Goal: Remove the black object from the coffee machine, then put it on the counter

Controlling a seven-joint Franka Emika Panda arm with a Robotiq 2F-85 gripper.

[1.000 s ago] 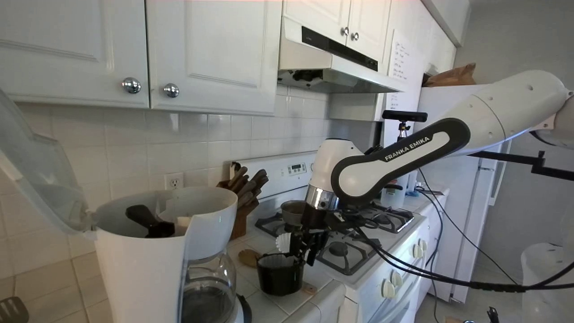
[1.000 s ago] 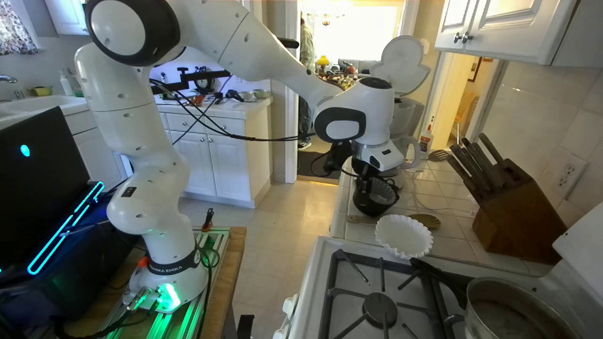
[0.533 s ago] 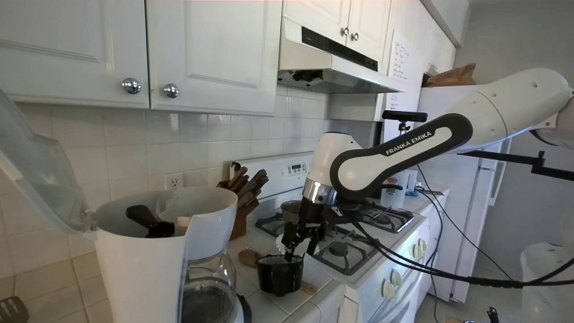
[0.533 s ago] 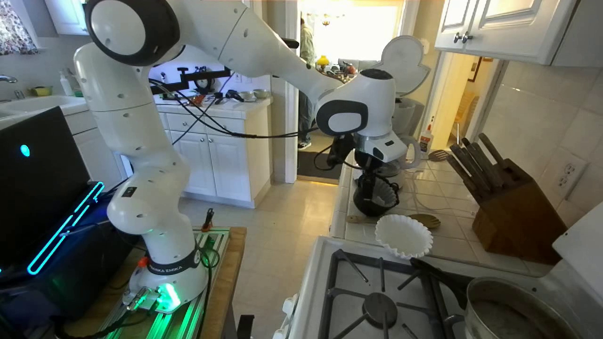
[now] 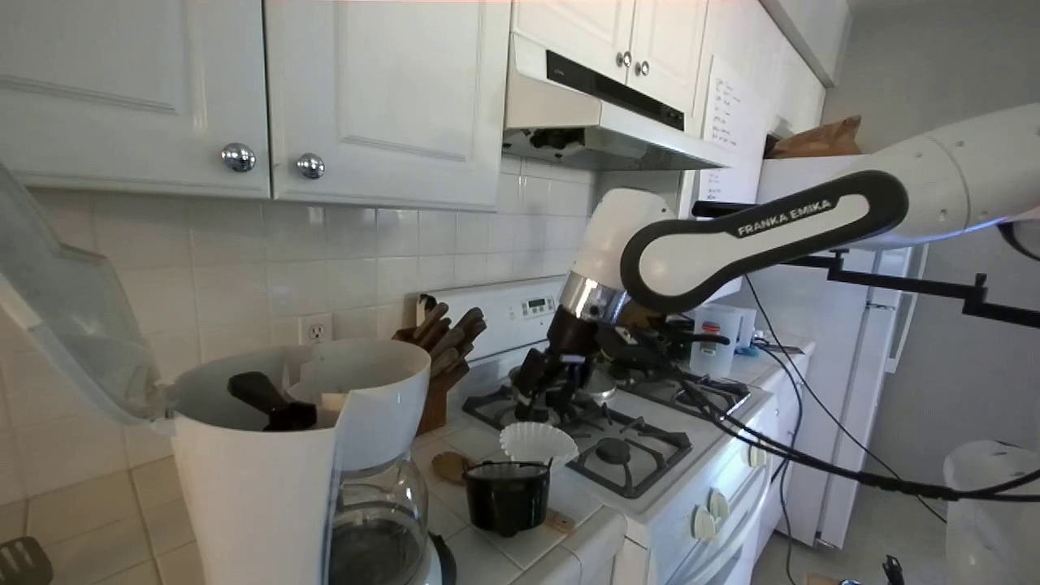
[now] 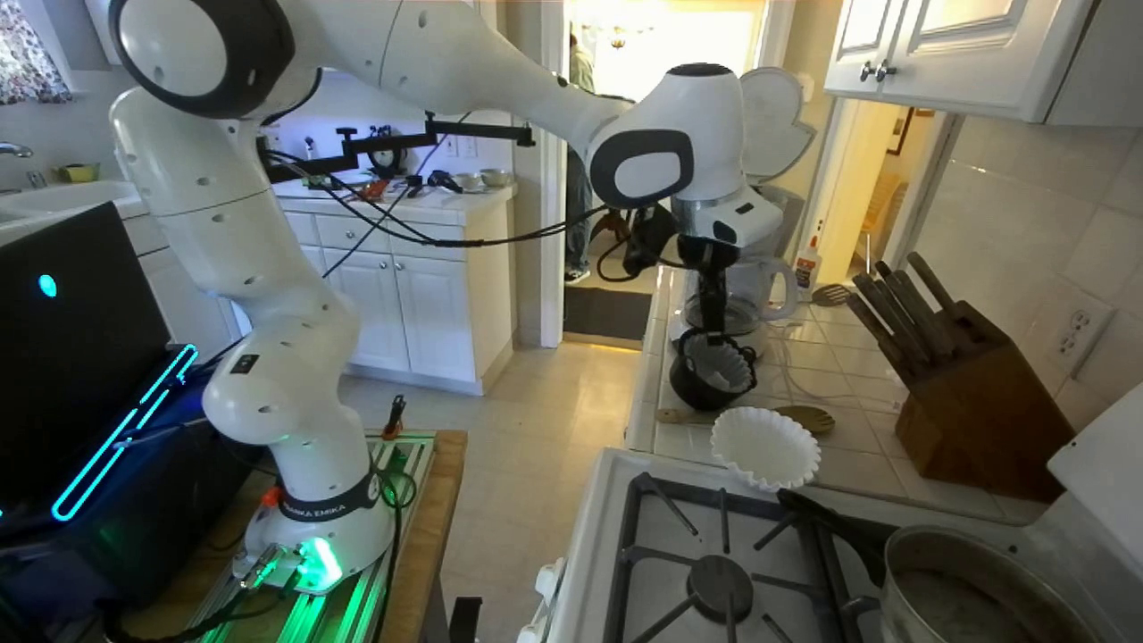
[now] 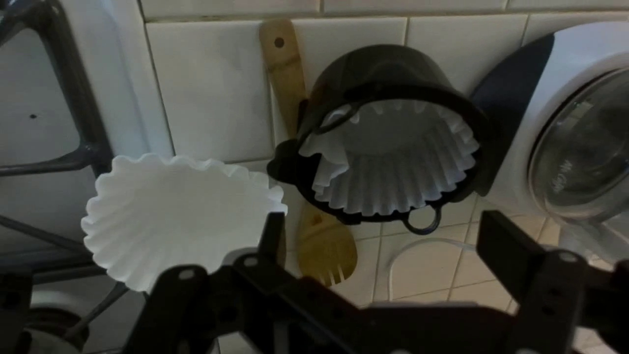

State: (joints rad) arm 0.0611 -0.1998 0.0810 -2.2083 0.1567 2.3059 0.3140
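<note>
The machine is cut off in the wrist view and part-hidden by the arm in an exterior view; a carafe is seated in it. The basket, lined with a filter, is set on the counter just beside the machine. The gripper is spread wide, with nothing grasped

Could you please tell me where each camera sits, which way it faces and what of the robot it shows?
Wrist view: behind the gripper, looking down on the counter and black filter basket; only the open gripper shows.
An exterior view: beside the coffee machine, facing along the counter toward the stove; arm and gripper show.
An exterior view: at the stove end, facing back toward the coffee machine; base, arm and gripper show.
Both exterior views share the stove, coffee machine, black filter basket and knife block.
</note>
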